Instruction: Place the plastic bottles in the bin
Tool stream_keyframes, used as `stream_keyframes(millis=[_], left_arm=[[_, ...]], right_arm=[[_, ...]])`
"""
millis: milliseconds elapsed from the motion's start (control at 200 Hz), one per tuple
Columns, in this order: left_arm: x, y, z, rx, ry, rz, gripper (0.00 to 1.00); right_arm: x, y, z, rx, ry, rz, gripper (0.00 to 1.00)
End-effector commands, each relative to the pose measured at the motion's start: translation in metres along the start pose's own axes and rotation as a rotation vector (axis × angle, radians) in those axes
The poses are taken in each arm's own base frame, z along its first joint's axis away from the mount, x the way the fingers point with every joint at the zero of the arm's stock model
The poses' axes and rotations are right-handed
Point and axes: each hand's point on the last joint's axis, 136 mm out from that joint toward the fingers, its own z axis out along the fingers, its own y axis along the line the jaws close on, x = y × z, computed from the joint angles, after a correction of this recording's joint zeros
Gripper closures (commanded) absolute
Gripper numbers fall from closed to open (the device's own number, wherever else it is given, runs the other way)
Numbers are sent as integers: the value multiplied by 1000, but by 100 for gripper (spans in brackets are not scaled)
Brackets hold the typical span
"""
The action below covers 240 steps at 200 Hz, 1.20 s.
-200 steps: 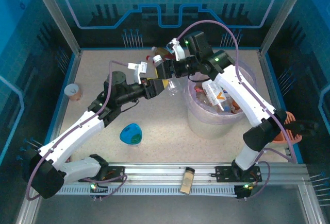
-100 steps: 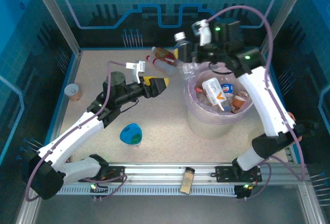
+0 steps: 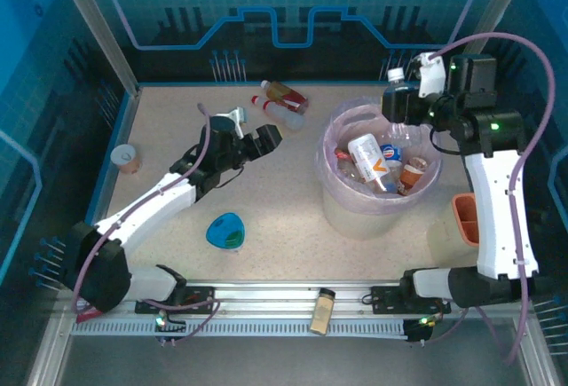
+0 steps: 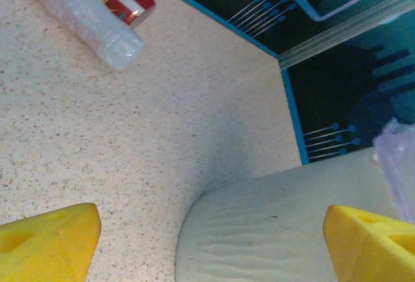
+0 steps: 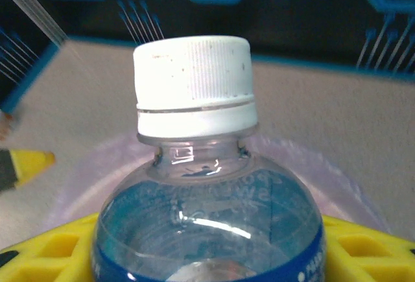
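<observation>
1. The left hand [image 3: 264, 140] is wide open and holds nothing. It hangs over the table [image 3: 266, 217].
2. Two bottles [image 3: 282, 106] lie side by side on the table, just behind that hand.
3. The bin [image 3: 342, 201] stands to the right, with more bottles [image 3: 368, 160] inside.
4. The right hand [image 3: 401, 106] grips a white-cap bottle [image 5: 192, 81] above the bin's far rim.

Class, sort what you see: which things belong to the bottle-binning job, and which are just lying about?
Job: bin; bottles in the bin; blue-labelled bottle in the right gripper; two bottles on the table.
Lying about: paper cup; blue dish; small jar; orange container.
</observation>
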Motion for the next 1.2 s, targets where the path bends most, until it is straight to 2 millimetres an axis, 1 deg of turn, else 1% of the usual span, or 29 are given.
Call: stream_keyframes(millis=[0,100,235,375,505,560,610,685,720,760,851,966,1021,1076,1146,1161,1196], left_arm=[[-19,1,9,-32,-37,-40,10],[-24,8,23,-63,-27,-50,10],[-30,18,43,-103,-12,-55,8],[-36,30,68,-137,10,-89,7],[-38,35,91,-156,47,-84,5],[-41,39,99,-174,50,-86,5],[-42,47,107,-196,56,-94,4],[-43,57,120,-218,57,-122,4],[-45,62,126,-227,54,-139,4],[-46,68,133,-241,52,-160,3],[-48,77,148,-259,50,-188,1],[-52,86,164,-283,47,-202,1],[-52,91,172,-297,48,-209,1],[-53,97,179,-309,42,-220,1],[-51,108,190,-326,45,-237,1],[-51,109,192,-328,46,-239,1],[-50,114,198,-339,50,-243,1]], right_arm=[[34,-15,14,48,127,-34,58],[51,-23,24,73,187,-21,59],[74,-23,38,64,244,15,59],[98,-18,54,49,294,46,59],[121,-10,66,42,355,41,58],[129,-6,69,36,376,45,58],[135,1,71,12,385,49,57],[141,10,71,-16,389,60,53],[142,12,70,-23,388,65,51],[141,13,66,-24,378,75,46],[129,21,54,-48,331,101,36],[114,34,37,-96,293,127,27],[108,36,28,-97,279,134,18],[104,37,21,-97,268,130,11],[95,38,11,-85,235,117,2],[92,37,9,-81,227,114,0],[88,37,3,-72,210,109,0]])
